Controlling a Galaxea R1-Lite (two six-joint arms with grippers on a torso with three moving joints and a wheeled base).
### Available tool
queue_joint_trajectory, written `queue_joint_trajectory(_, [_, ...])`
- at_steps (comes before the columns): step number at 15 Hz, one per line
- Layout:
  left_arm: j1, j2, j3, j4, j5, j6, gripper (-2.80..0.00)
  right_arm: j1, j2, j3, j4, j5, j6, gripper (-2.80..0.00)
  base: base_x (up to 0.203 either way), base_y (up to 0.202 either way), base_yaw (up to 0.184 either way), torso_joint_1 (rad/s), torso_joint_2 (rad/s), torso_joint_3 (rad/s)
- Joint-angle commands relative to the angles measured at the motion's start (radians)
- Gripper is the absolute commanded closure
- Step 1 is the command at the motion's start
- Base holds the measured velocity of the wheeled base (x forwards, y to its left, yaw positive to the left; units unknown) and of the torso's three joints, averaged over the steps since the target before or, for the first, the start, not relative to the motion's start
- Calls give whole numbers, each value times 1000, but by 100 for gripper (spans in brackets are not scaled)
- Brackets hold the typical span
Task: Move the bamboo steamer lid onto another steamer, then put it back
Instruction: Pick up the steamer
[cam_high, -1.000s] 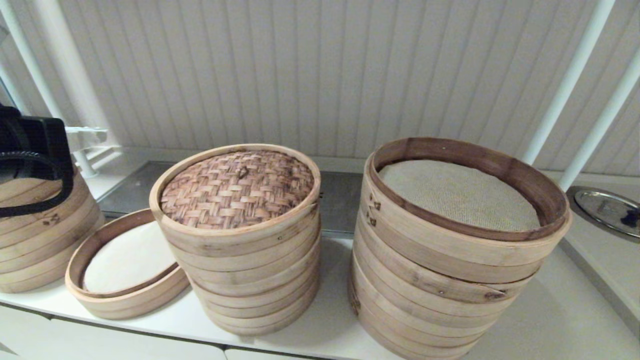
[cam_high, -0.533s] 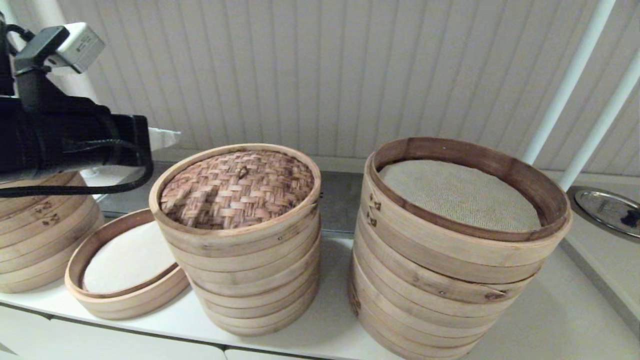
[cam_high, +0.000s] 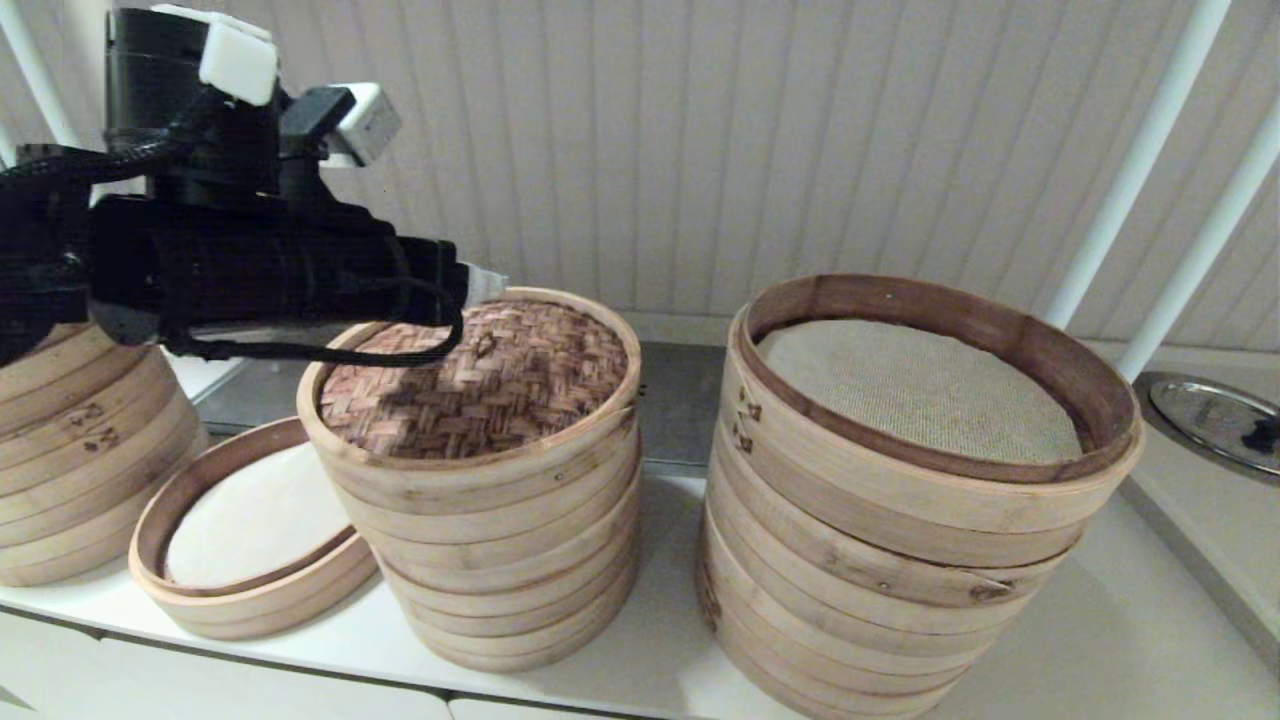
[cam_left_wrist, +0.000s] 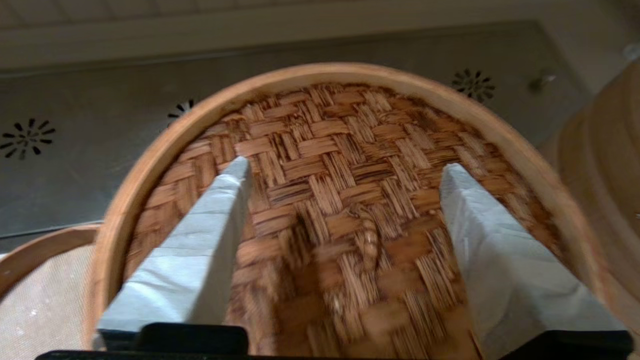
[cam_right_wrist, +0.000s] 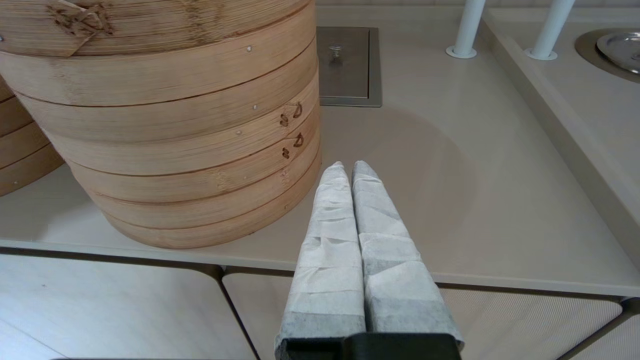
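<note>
The bamboo steamer lid (cam_high: 520, 390), reddish-brown weave in a pale rim band, rests on the medium-width stack of about five pale rings (cam_high: 500, 540) at the centre; that stack's inside is hidden under it. My left gripper (cam_left_wrist: 345, 167) hangs open just above the lid (cam_left_wrist: 340, 130). Its white-wrapped fingers (cam_left_wrist: 210, 220) stand either side of the small loop handle (cam_left_wrist: 369, 232) and hold nothing. In the head view the left arm reaches in from the left, its fingertip (cam_high: 487, 282) over the lid's far side. My right gripper (cam_right_wrist: 348, 167) is shut and empty, low by the counter's front edge.
A wider, taller stack with a beige mesh liner (cam_high: 880, 520) stands at the right. A low two-ring steamer with a white liner (cam_high: 270, 605) lies left of the centre stack, and a stack with dark side marks (cam_high: 70, 450) at the far left. White poles (cam_high: 1130, 190) rise back right.
My left arm has sunk a little and swung right from the far-left stack to above the lid. The lid and the stacks have not moved.
</note>
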Motion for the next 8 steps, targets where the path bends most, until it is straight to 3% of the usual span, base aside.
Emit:
queue_joint_trajectory(1, [-12,52,-10,0,3,0,-280,0,0,2,0,0,0,0,0,0,0,0,0,0])
queue_joint_trajectory(8, [-13,87,-9,-1,4,-4,-280,0,0,2,0,0,0,0,0,0,0,0,0,0])
